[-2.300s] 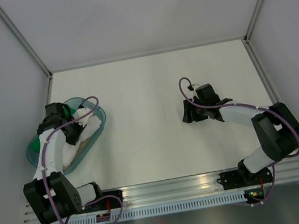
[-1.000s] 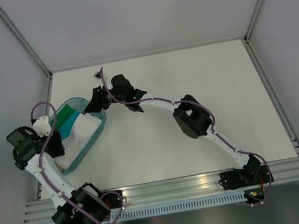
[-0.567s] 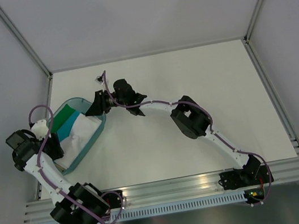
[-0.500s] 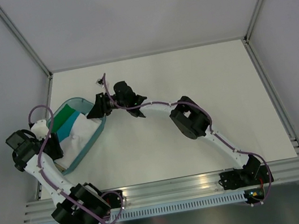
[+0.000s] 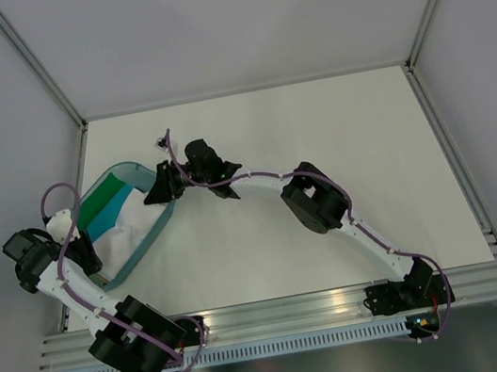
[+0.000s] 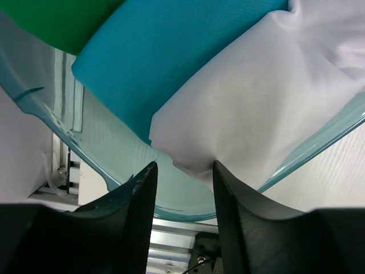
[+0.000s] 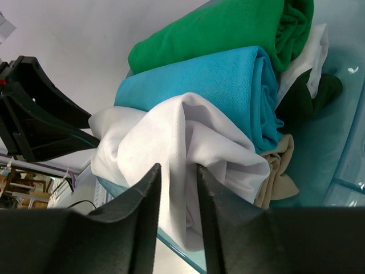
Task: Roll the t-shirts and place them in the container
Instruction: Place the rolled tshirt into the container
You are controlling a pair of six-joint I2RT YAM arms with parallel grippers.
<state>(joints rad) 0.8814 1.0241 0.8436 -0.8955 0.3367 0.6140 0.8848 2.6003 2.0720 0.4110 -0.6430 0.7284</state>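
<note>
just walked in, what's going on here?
Both arms are at the teal tub, going for the white t-shirt. The left gripper is open with a corner of it between its jaws. The right gripper straddles a fold from the opposite side, grip unclear. A green roll, a turquoise roll and a tan shirt sit in the tub.

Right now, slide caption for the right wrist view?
Right gripper straddling a white t-shirt fold beside turquoise roll and green roll in the teal tub.
</note>
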